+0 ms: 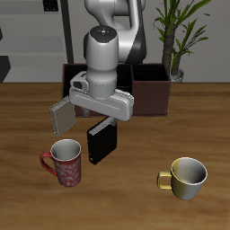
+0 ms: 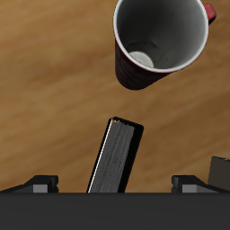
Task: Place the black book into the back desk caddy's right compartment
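The black book point(image 1: 101, 144) stands tilted on the table between the red mug and the arm. In the wrist view the black book point(image 2: 115, 160) runs up between my fingers. My gripper point(image 1: 101, 122) is open and straddles the book's top; in the wrist view my gripper point(image 2: 115, 184) shows its fingertips point(image 2: 41, 182) wide apart, clear of the book's sides. The back desk caddy point(image 1: 153, 90), a low dark reddish-brown box, stands behind the arm at the table's back. The arm hides most of it, but I can make out its right compartment.
A grey book point(image 1: 63, 115) leans beside the gripper. A red patterned mug point(image 1: 66, 163) stands close to the black book near the front edge; it also shows in the wrist view point(image 2: 162, 40). A yellow mug point(image 1: 186, 176) stands apart. A potted plant point(image 1: 176, 40) rises behind the caddy.
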